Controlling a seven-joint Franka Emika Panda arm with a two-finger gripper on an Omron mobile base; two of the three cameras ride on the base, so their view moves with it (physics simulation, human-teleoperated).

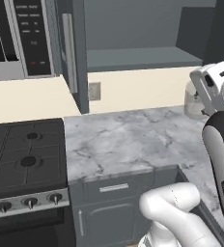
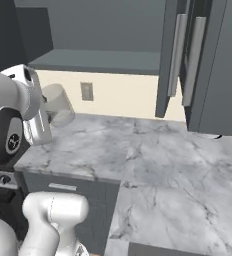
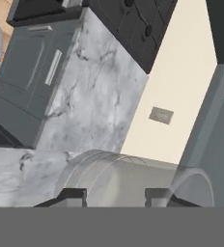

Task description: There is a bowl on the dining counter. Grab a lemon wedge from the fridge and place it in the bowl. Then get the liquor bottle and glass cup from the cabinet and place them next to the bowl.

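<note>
The glass cup [image 3: 133, 176], a clear tumbler, lies sideways across the hand view, and my gripper [image 3: 114, 197] is shut on it, one dark fingertip on each side of its wall. From the left base view the glass cup [image 1: 193, 100] hangs beside the white hand, above the back of the marble worktop. From the right base view the glass cup [image 2: 59, 106] sits just right of the hand, in front of the cream wall. The cabinet [image 1: 142, 57] is above, its dark panelled door [image 1: 71, 53] swung open. The bowl, dining counter, fridge, lemon wedge and liquor bottle are out of view.
A marble worktop [image 1: 128, 142] runs over grey base cabinets with a drawer [image 1: 114, 187]. A black gas stove [image 1: 27, 154] and a microwave [image 1: 22, 34] stand to the left. A wall outlet [image 1: 94, 90] sits under the cabinet. Tall open cabinet doors [image 2: 175, 55] hang at the right.
</note>
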